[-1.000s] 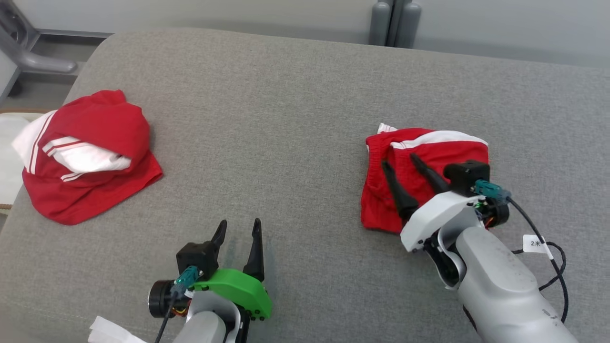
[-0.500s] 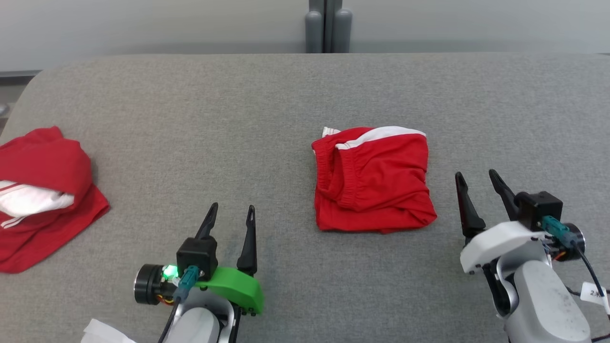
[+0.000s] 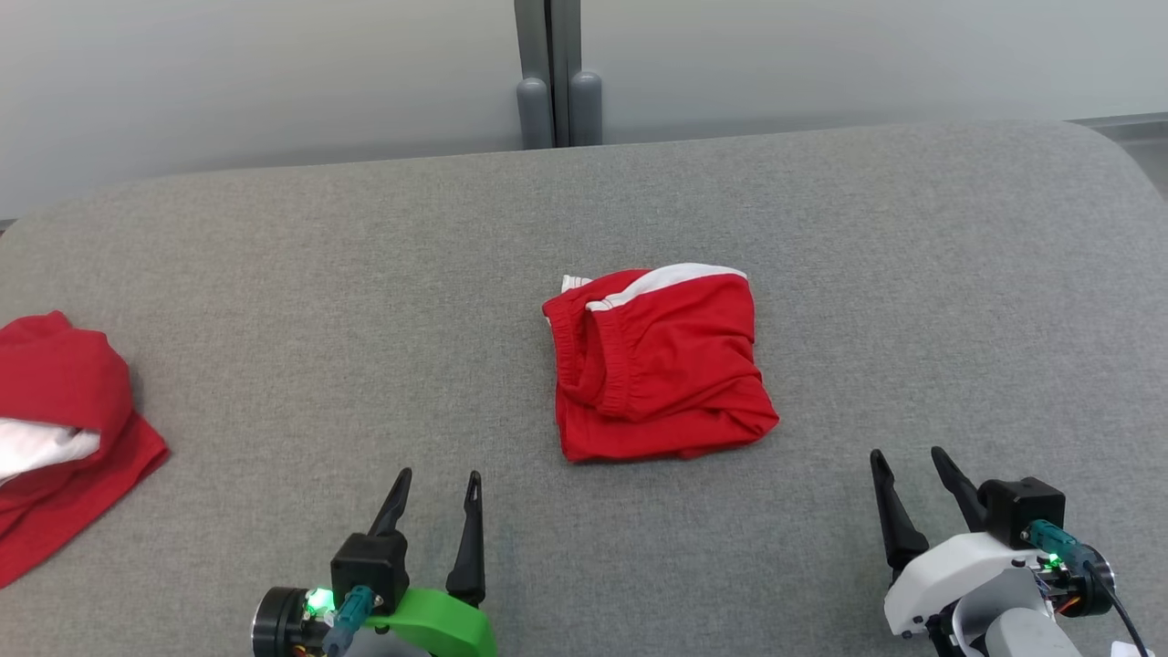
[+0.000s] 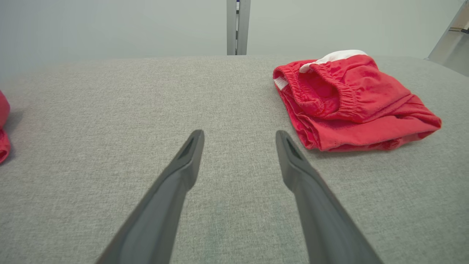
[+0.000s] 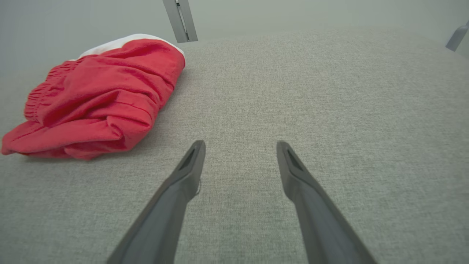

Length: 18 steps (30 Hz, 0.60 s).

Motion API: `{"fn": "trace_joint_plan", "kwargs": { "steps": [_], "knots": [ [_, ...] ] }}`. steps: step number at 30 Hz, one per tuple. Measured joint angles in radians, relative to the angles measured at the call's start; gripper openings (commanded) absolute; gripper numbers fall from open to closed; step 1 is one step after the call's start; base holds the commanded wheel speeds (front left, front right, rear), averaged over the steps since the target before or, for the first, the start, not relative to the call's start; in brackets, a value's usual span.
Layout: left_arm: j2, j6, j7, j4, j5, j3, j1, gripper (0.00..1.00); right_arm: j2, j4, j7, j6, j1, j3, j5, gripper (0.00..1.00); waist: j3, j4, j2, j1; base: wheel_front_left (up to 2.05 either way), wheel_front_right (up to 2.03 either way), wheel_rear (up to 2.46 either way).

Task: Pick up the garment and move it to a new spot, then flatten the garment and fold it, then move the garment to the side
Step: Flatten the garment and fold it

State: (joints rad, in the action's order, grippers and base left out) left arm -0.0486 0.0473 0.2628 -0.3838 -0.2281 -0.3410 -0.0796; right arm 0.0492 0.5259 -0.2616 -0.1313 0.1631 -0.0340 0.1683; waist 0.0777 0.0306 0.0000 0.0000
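The garment, red shorts with a white side stripe and a gathered waistband, lies folded into a compact bundle in the middle of the grey padded surface. It also appears at the upper right of the left wrist view and at the upper left of the right wrist view. My left gripper stands open near the front edge, left of the bundle, nothing between its fingers. My right gripper is open too, low at the right and clear of the cloth. Both wrist views show the jaws spread over bare fabric.
A second red and white garment lies crumpled at the far left edge of the surface. Behind the surface runs a pale wall with a grey vertical post. Bare grey surface stretches to the right and behind the bundle.
My right gripper has lifted off the folded shorts and drawn back toward the lower right. The camera has swung, so the whole scene has shifted left. The left gripper stays open but has moved a little.
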Motion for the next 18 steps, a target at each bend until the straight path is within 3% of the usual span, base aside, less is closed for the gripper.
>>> {"fn": "trace_joint_plan", "kwargs": {
  "steps": [9,13,18],
  "knots": [
    [0.0,-0.001,0.0,0.004,-0.009,-0.011,-0.004,1.0,0.0,-0.019,0.0,0.0,0.024,0.058,0.002,1.0,0.008,0.017,0.0,0.0,0.0,0.0,0.0],
    [0.0,-0.001,0.0,0.006,-0.02,-0.021,-0.007,1.0,0.0,-0.036,0.0,0.0,0.065,0.161,0.016,1.0,0.02,0.033,0.0,0.0,0.0,0.0,0.0],
    [0.0,-0.002,0.0,0.008,-0.027,-0.044,-0.023,1.0,-0.001,-0.016,0.0,0.0,0.155,0.317,0.132,1.0,0.04,0.064,0.0,0.0,0.0,0.0,0.0]
  ]
}}
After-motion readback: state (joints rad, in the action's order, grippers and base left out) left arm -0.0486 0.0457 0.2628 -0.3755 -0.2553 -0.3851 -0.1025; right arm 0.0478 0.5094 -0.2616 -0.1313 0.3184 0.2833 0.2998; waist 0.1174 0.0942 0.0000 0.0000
